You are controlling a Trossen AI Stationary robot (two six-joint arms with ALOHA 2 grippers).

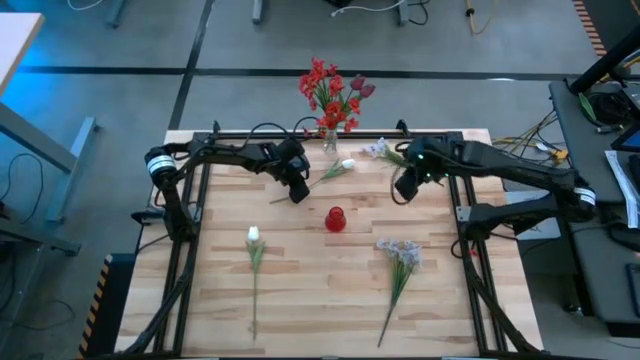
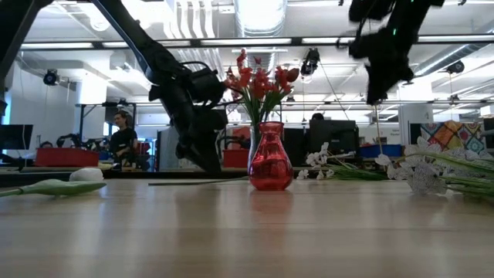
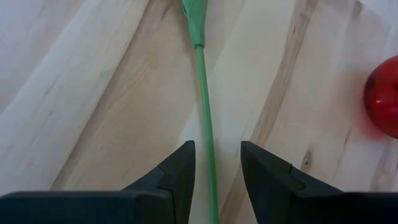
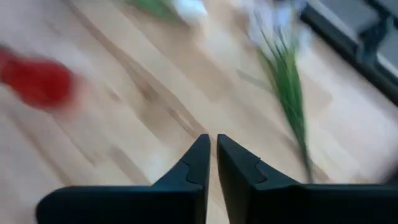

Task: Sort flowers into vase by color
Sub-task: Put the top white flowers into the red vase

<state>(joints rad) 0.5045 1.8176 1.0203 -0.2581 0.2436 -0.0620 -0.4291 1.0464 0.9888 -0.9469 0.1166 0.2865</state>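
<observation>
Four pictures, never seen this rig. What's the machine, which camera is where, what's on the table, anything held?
Two dark robot arms work at a wooden table. One camera looks straight down, one sits at table height, and one rides on each wrist.

On the table: a red vase, two white tulips, two pale flower clusters, and a clear vase of red flowers at the far edge.

The left gripper has open jaws either side of a green stem, not gripping it. The right gripper hangs above the table, jaws nearly shut, holding nothing.
</observation>
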